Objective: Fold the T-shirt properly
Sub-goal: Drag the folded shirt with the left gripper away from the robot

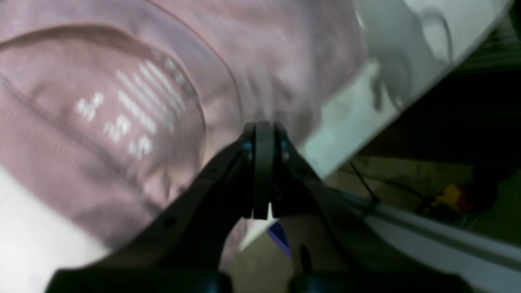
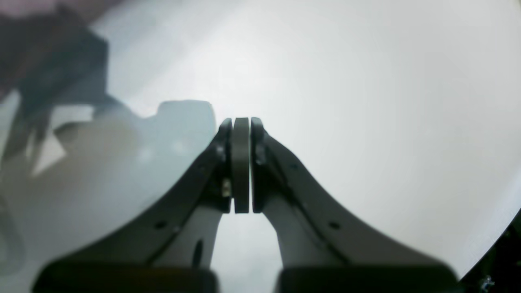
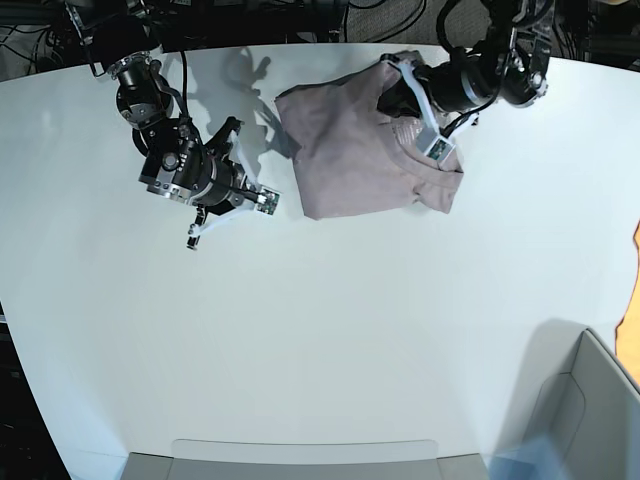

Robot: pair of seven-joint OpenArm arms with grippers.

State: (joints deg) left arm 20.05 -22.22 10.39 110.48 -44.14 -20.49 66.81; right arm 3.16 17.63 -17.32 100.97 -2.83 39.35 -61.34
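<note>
The dusty mauve T-shirt (image 3: 350, 150) lies partly folded at the back of the white table (image 3: 320, 330), right of centre. In the left wrist view its fabric (image 1: 101, 101) fills the upper left, showing the collar and pale printed label marks. My left gripper (image 1: 263, 127) is shut just over the shirt's right part near the collar (image 3: 392, 98); I see no cloth between its pads. My right gripper (image 2: 241, 122) is shut and holds nothing. It hovers over bare table, left of the shirt (image 3: 245, 190) and apart from it.
The table's far edge (image 1: 407, 101) runs close behind the shirt, with dark floor and cables beyond. A grey bin (image 3: 590, 400) stands at the front right. A grey tray edge (image 3: 300, 455) lies along the front.
</note>
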